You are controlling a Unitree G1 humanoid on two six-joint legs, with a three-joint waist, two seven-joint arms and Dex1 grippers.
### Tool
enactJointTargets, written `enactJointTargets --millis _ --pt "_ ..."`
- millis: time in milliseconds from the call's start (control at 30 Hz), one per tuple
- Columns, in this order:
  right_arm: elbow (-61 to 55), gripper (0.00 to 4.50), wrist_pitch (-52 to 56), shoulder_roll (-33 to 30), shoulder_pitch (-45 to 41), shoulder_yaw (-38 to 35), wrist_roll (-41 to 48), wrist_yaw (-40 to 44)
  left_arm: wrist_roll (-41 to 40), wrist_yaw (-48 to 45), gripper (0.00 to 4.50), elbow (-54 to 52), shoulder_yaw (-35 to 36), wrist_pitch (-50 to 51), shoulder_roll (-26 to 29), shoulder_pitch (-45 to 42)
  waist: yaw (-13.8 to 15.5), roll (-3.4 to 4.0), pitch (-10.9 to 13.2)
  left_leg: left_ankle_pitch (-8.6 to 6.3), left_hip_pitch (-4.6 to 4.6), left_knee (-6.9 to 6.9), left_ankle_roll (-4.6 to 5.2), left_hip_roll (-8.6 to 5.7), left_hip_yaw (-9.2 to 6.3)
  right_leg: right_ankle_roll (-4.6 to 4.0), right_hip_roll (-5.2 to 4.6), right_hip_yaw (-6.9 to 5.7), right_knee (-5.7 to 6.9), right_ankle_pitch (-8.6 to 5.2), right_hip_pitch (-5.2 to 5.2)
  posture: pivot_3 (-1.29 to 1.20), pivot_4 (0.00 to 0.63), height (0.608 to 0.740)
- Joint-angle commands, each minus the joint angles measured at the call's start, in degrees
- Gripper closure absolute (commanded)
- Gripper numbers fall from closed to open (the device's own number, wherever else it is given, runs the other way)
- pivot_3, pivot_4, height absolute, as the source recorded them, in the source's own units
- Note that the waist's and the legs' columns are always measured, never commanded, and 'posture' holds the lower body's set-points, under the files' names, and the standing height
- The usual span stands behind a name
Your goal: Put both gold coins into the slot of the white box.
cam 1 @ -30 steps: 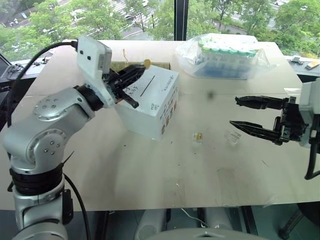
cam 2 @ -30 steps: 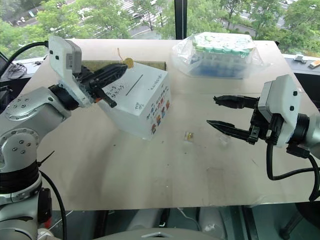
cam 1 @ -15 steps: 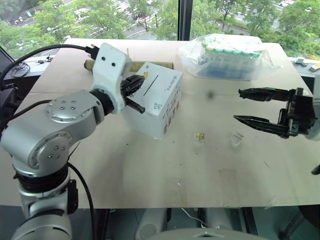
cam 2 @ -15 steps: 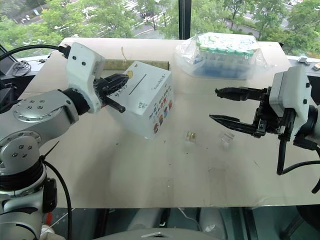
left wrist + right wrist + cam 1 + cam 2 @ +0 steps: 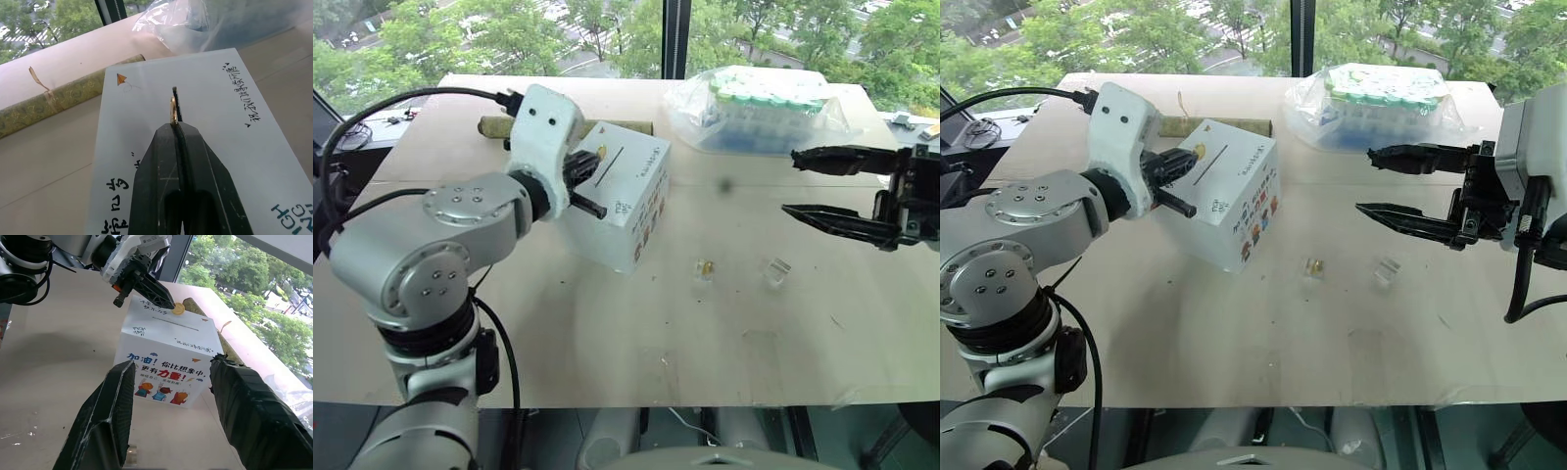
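Pinching gold coin (image 5: 172, 110) edgewise, left tool (image 5: 177, 128) over slot (image 5: 176, 103).

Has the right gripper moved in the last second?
Yes. The right gripper has risen: it was level with the clear holder and now hangs open nearer the bag of tubes.

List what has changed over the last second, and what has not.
The left claw, shut on a gold coin, has tipped down and brought the coin edge-on over the slot of the white box; nothing was taken or let go. The right claw rose slightly, open and empty as before. The second gold coin, the clear holder and the bag of tubes stayed put.
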Motion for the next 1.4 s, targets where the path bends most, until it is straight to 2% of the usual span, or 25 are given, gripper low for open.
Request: enactJointTargets --millis 33,567,1400 --pt "-1.27 1.9 -0.06 -0.85 -0.47 -2.07 1.02 -0.23 1.5 -1.08 4.5 -0.87 0.51 1.18 -0.26 -1.4 0.0 0.0 0.0 0.0 0.0 0.0 0.0 0.0 0.0 0.0 0.0 0.0 0.0 0.0 -0.01 0.0 0.15 0.74" --pt "-1.86 1.9 -0.62 -0.79 1.4 -3.46 0.69 0.4 3.52 -4.22 4.5 -0.7 0.28 2.87 -0.79 -0.63 0.02 -0.01 0.0 0.0 0.0 0.01 0.0 0.0 0.01 0.0 -0.01 0.01 0.01 0.0 -0.01 0.0 0.15 0.74" --pt "-1.32 1.9 -1.55 0.41 0.81 -4.71 1.76 -1.06 3.45 -1.68 4.5 1.62 0.46 2.87 -2.79 -0.65 0.0 -0.01 0.0 0.0 0.01 0.01 0.0 0.0 0.02 0.0 -0.01 0.02 0.03 0.0 -0.01 0.0 0.15 0.74"
